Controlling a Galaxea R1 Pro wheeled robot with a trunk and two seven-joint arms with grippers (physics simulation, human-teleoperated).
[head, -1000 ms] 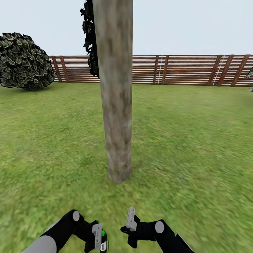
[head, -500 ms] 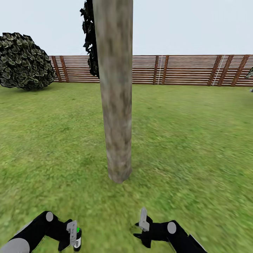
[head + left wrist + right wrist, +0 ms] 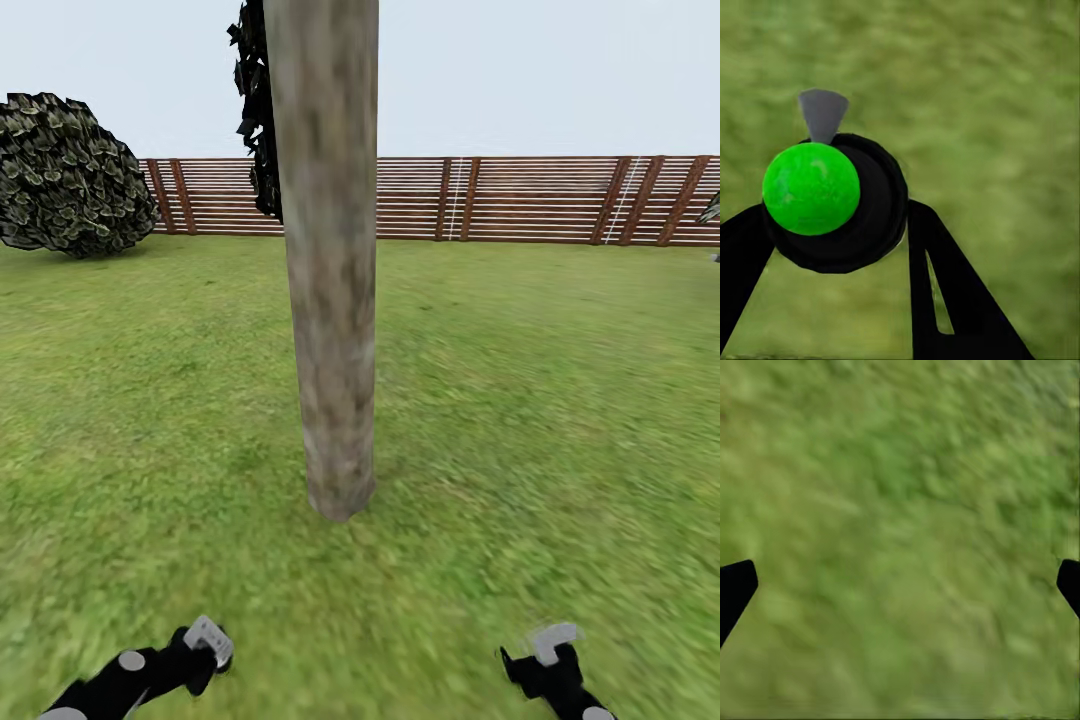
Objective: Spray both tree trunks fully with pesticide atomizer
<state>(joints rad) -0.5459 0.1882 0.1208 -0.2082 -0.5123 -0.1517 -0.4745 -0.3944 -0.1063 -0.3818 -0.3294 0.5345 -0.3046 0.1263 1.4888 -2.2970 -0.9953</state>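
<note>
A thick grey-beige tree trunk (image 3: pixel 330 260) rises from the lawn straight ahead, its base about mid-picture. My left gripper (image 3: pixel 208 640) is low at the left, shut on the pesticide atomizer (image 3: pixel 832 199), a dark round bottle with a bright green spot and a grey nozzle tip, held between the black fingers (image 3: pixel 945 292). My right gripper (image 3: pixel 552 640) is low at the right, and its fingertips (image 3: pixel 735 589) stand wide apart over grass with nothing between them. Dark foliage (image 3: pixel 258 110) hangs behind the trunk.
A round dark bush (image 3: pixel 65 175) stands at the far left by the brown slat fence (image 3: pixel 520 198) that runs across the back. Green grass (image 3: pixel 540 400) spreads on both sides of the trunk.
Both arms have drawn back and outward toward the lower corners of the head view. The atomizer has gone with the left gripper and is now hidden behind it there.
</note>
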